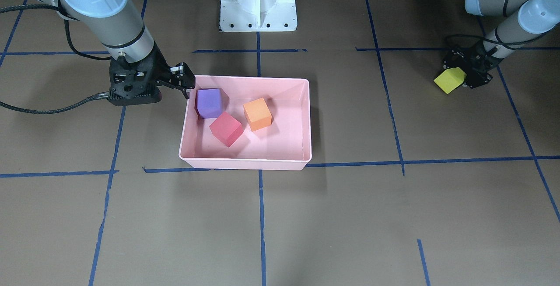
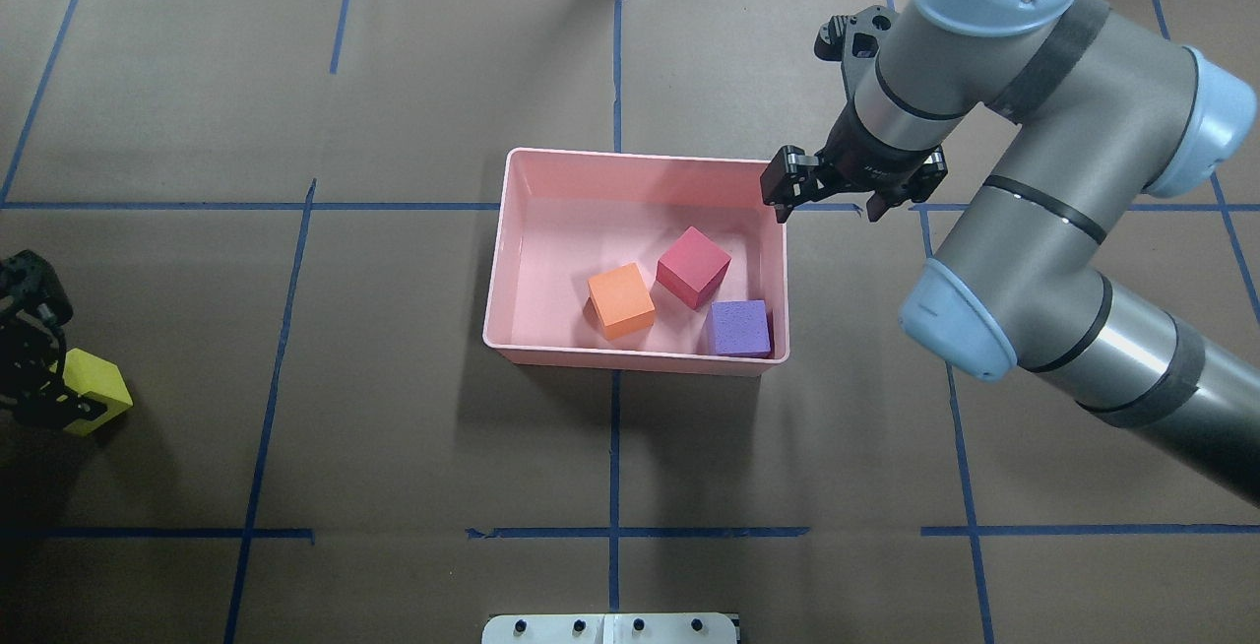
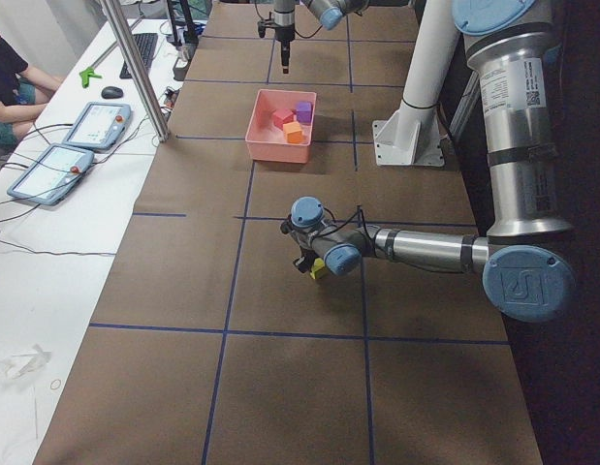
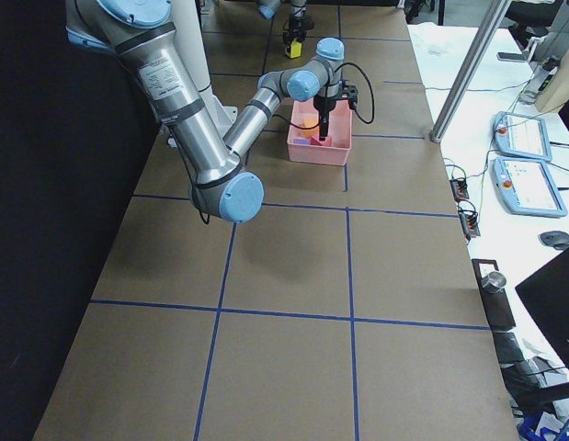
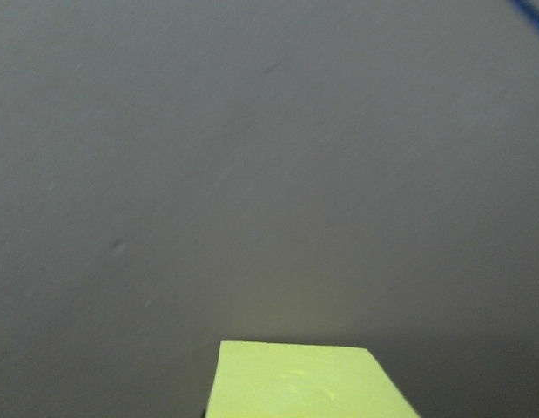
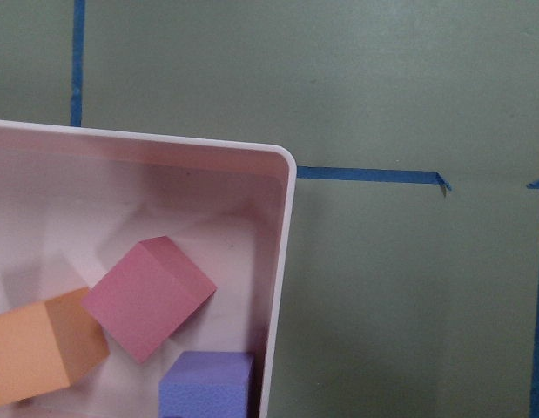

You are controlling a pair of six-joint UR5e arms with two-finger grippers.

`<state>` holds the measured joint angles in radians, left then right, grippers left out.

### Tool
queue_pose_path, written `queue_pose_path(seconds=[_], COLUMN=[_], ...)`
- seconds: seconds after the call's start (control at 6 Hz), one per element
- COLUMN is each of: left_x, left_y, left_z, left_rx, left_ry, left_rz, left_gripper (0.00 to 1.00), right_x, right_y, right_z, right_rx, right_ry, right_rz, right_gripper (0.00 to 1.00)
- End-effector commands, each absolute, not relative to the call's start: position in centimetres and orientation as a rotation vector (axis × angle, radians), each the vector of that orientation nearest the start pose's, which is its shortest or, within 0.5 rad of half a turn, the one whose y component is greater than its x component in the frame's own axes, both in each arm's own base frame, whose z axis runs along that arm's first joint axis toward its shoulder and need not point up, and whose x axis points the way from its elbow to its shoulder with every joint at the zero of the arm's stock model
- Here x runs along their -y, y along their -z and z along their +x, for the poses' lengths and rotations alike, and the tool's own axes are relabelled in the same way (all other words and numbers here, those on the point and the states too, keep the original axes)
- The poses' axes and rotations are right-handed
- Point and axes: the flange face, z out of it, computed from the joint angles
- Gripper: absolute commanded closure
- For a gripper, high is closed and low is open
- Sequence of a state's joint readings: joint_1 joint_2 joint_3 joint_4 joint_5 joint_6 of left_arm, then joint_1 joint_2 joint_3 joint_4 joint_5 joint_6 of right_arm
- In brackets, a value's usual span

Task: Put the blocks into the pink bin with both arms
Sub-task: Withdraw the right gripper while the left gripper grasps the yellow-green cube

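The pink bin [image 1: 245,163] sits mid-table and holds the purple block [image 1: 209,102], the red-pink block [image 1: 226,128] and the orange block [image 1: 257,113]. All three also show in the right wrist view, with the bin's corner rim [image 6: 282,261] beside them. My right gripper [image 2: 827,209] hangs open and empty above the bin's rim near the purple block [image 2: 739,327]. My left gripper [image 2: 44,383] is far from the bin, low over the table, closing on the yellow-green block [image 2: 96,394]. That block fills the bottom of the left wrist view [image 5: 304,383].
The white pedestal [image 1: 258,1] stands behind the bin on the robot's side. Blue tape lines [image 1: 260,216] cross the brown table. Beyond the table's far edge, a side table holds tablets [image 3: 96,126], next to a metal post [image 3: 135,68].
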<state>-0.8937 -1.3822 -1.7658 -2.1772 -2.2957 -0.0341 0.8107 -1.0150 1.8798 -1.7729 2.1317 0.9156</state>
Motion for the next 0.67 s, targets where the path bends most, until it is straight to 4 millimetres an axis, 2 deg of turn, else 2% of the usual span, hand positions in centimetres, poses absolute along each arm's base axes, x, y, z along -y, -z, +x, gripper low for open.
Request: queue_pose_path(seconds=[0.0, 0.17, 0.33, 0.5], left_x=[42.9, 45.1, 47.6, 49.7], left_y=[-48.2, -41.6, -35.5, -29.2], left_z=[20.5, 21.6, 23.6, 25.6], left_rx=[-0.866, -0.858, -0.859, -0.822], left_ry=[-0.726, -0.677, -0.593, -0.501], left_rz=[0.327, 0.289, 0.262, 0.247], left_gripper=[0.54, 0.54, 0.54, 0.54], right_x=[51.2, 52.1, 53.0, 54.0], right_y=[-24.5, -26.9, -29.7, -32.4], right_z=[-33.5, -31.3, -28.6, -25.2], right_rx=[0.843, 0.820, 0.789, 0.761], right_ry=[0.109, 0.160, 0.233, 0.299], right_rz=[0.054, 0.063, 0.096, 0.124], right_gripper=[0.00, 0.00, 0.00, 0.00])
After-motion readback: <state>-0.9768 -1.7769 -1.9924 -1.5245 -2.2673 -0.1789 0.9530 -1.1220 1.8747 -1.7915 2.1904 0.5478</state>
